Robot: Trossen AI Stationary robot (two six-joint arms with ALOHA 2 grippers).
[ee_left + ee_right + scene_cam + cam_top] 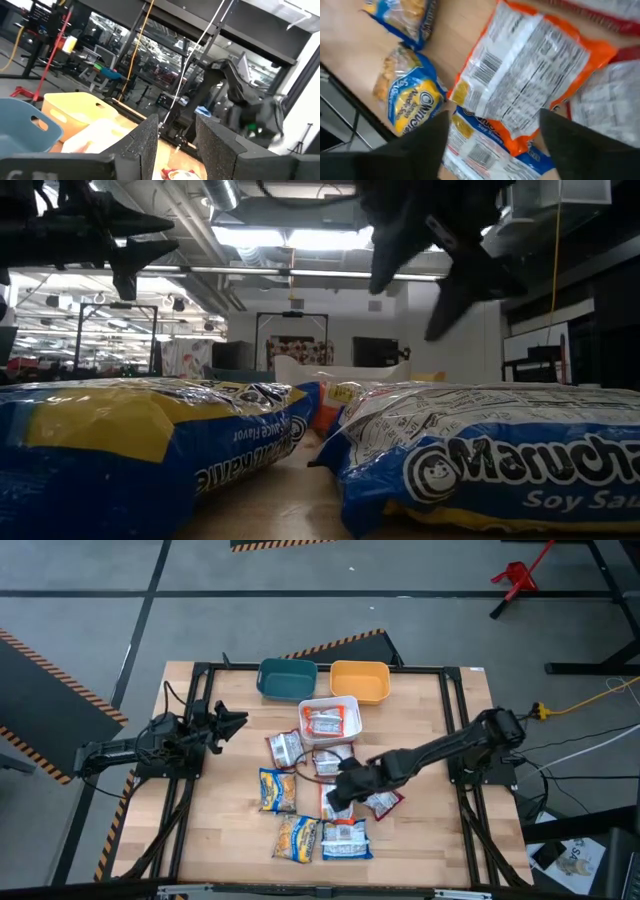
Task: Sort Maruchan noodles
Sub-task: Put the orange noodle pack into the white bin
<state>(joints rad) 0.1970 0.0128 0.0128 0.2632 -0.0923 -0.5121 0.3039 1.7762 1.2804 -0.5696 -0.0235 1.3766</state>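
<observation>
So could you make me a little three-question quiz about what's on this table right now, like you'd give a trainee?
1. True or false: the white bin already holds a noodle packet.
2. Which gripper hangs over the loose packets in the middle of the table? A) left gripper B) right gripper
3. Fill in: the right wrist view shows, between the open fingers, a packet edged in ____, back side up.

Key:
1. True; a red-and-white packet lies inside.
2. B; the left gripper waits at the table's left side, open.
3. Orange.
</observation>
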